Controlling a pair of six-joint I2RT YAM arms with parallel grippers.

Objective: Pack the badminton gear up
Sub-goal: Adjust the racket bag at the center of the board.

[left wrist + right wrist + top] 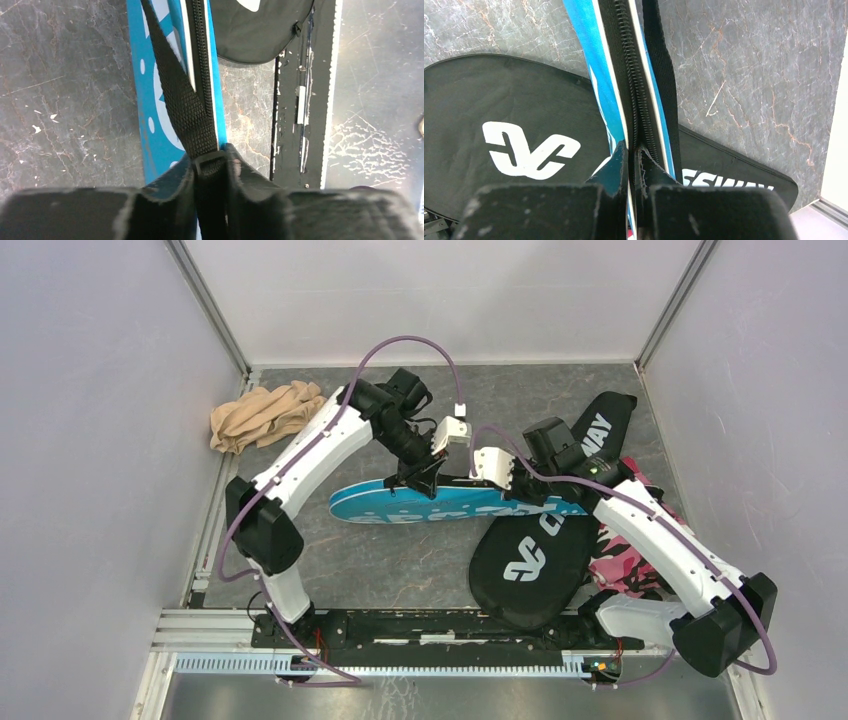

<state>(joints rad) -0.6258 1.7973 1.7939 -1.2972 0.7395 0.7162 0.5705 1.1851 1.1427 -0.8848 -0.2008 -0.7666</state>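
— Right, where is the blue cover sitting?

— Mid-counter, stood on its edge between the two arms, long axis running left to right. The zipper side faces up at both wrist cameras.

— And the left fingers?

— Clenched on the black strap, the webbing that runs along the zipper. The strap leads straight in between them.

— The right fingers?

— Pinched tight on the zipped edge of the blue cover itself, one finger either side of the seam.

— Is its lower edge on the counter?

— Cannot tell from these views.

— The black cover?

— Lying flat on the counter's right side, white lettering up. From above, the blue cover's right end crosses over it, and the right arm reaches across it.

— Anything else about?

— A tan cloth bundle at the far left corner, well apart from the covers, and something with a pink camouflage pattern just beside the black cover, partly hidden under the right arm.
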